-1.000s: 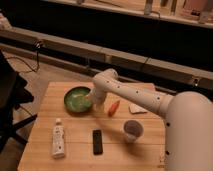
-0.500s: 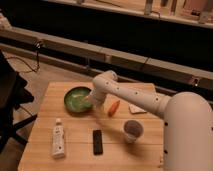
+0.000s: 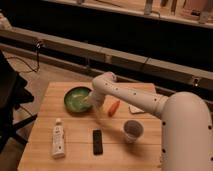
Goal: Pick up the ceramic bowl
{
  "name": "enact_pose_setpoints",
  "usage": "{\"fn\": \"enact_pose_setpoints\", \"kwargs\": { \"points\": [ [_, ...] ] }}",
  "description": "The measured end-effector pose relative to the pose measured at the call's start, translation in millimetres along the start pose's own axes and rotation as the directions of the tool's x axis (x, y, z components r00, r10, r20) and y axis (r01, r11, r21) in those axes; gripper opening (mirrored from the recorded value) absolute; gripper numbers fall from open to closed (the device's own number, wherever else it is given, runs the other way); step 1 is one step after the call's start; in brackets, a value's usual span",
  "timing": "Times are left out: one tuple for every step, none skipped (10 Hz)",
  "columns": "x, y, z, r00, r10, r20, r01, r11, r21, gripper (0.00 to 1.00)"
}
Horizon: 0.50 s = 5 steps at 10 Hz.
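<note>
The ceramic bowl point(image 3: 76, 98) is wide, shallow and green inside with a darker rim. It sits on the wooden table point(image 3: 75, 150) toward the far left. My white arm reaches in from the right. The gripper point(image 3: 90, 101) is at the bowl's right rim, low over it, mostly hidden behind the wrist.
An orange carrot point(image 3: 114, 107) lies just right of the gripper. A small white cup point(image 3: 133, 131) stands at front right. A black remote point(image 3: 98, 141) and a white bottle point(image 3: 58, 138) lie near the front. A white card point(image 3: 135, 109) lies behind the arm. A dark chair point(image 3: 10, 95) stands left.
The arm has shifted slightly left and down toward the bowl's right rim. The bowl and the other objects have not moved.
</note>
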Motion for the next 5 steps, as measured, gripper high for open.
{"fn": "enact_pose_setpoints", "kwargs": {
  "points": [
    [0.6, 0.5, 0.7, 1.0, 0.0, 0.001, 0.0, 1.0, 0.0, 0.8],
    [1.0, 0.8, 1.0, 1.0, -0.001, 0.002, 0.001, 1.0, 0.0, 0.78],
    [1.0, 0.2, 0.6, 1.0, -0.003, 0.002, 0.003, 1.0, 0.001, 0.71],
    [0.7, -0.3, 0.4, 1.0, -0.007, 0.002, 0.007, 1.0, -0.001, 0.56],
    [0.7, -1.1, -1.4, 1.0, -0.009, 0.002, 0.009, 1.0, 0.0, 0.44]
  ]
}}
